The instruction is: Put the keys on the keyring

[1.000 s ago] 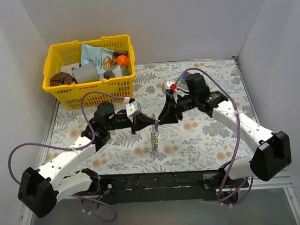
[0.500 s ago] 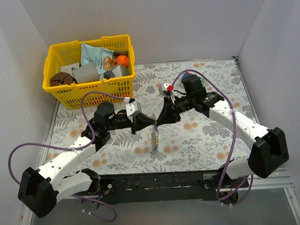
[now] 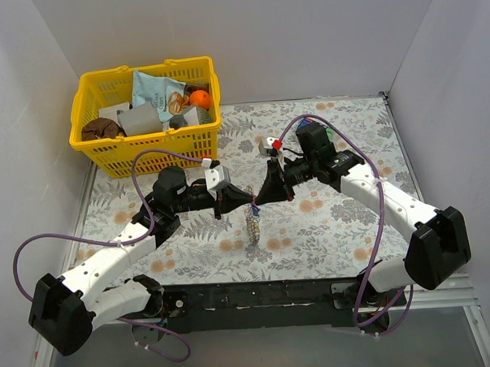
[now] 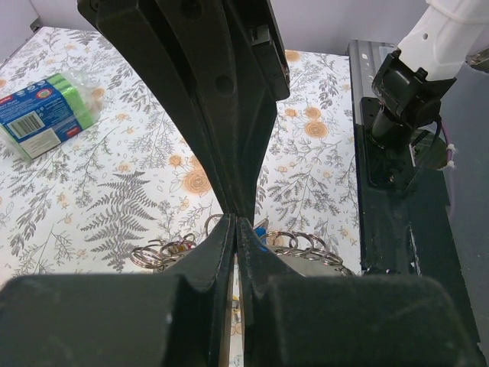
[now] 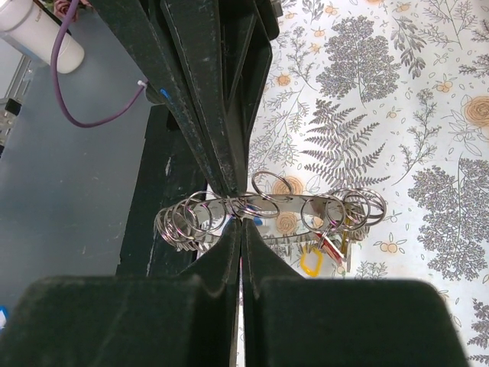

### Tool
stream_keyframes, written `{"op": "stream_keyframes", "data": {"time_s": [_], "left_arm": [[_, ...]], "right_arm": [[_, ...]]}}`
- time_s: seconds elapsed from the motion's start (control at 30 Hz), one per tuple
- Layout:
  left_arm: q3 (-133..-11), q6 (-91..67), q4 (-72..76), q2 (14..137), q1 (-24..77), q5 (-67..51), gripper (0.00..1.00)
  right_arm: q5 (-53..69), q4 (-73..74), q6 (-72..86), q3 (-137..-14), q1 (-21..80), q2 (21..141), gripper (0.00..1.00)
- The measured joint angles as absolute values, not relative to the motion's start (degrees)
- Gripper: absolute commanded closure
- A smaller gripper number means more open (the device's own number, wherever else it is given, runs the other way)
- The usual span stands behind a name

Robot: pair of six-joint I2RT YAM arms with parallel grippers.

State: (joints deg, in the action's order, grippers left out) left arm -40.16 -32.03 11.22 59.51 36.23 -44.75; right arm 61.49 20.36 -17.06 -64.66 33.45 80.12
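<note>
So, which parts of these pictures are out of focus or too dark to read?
Top external: evenly lit and sharp, though the keyring is tiny. Left wrist: the left gripper is a dark blur near the lens, the tablecloth sharp. Right wrist: keyring sharp with glints, the right gripper black, without detail.

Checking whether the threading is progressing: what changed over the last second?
The right gripper edged left, closer to the left gripper, and its arm swung in with it. Both are now shut on the keyring, which hangs between them as before. The left arm and yellow basket are unmoved.
</note>
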Motion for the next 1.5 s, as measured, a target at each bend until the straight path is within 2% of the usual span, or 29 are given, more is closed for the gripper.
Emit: {"op": "stream_keyframes", "data": {"time_s": [0.53,0.57,0.63,0.67,0.73,0.77,0.87,1.2,1.5], "left_arm": [[-40.1,-33.3,11.7,59.2,36.2,-44.9,1.0],[-40.1,-33.4,11.7,59.2,36.2,-44.9,1.0],[-40.1,-33.5,11.8,59.2,36.2,-45.0,1.0],[-40.1,-33.5,11.9,59.2,36.2,-45.0,1.0],[-40.1,-33.5,12.3,59.2,36.2,-45.0,1.0],[-40.1,-33.5,12.5,59.1,36.2,-45.0,1.0],[-40.1,-33.5,12.8,59.1,36.2,-45.0,1.0],[-38.6,-34.4,15.6,59.2,36.2,-45.0,1.0],[-33.6,-36.8,20.6,61.2,36.2,-45.0,1.0]], "right_arm": [[61.9,19.8,-17.1,-63.2,33.5,80.2,0.98],[62.0,19.8,-17.1,-63.2,33.5,80.2,0.89],[62.2,19.9,-17.2,-63.2,33.5,80.2,0.81],[62.2,19.9,-17.4,-63.2,33.5,80.2,0.74],[61.8,20.4,-18.1,-63.2,33.5,80.2,0.68],[61.5,20.7,-18.3,-63.2,33.5,80.2,0.61],[60.1,21.3,-18.8,-63.2,33.5,79.7,0.57],[57.4,20.8,-18.9,-62.5,33.3,74.7,0.55],[56.7,16.1,-15.2,-55.6,31.3,73.8,0.54]]}}
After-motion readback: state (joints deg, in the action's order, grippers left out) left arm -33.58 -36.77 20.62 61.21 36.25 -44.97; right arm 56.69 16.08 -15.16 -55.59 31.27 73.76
